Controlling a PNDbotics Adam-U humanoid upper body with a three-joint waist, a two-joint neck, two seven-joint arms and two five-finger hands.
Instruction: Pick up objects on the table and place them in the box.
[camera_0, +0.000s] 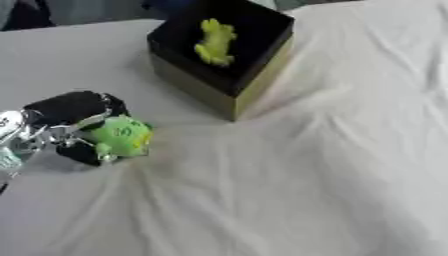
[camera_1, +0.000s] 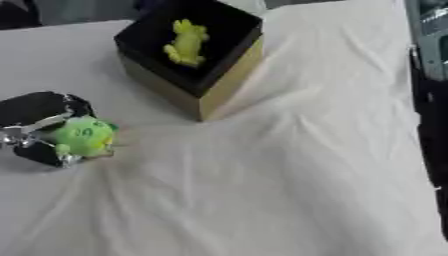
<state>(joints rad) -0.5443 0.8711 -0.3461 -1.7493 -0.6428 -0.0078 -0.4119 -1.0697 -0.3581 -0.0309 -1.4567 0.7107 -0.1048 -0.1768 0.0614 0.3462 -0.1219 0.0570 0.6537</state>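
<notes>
Place: a test bench or lab setup rather than a home.
Surface: table draped in a wrinkled white cloth.
Edge: dark equipment beside the table.

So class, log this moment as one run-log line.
left hand: shut on green toy | yellow toy: in box | right hand: not in view
</notes>
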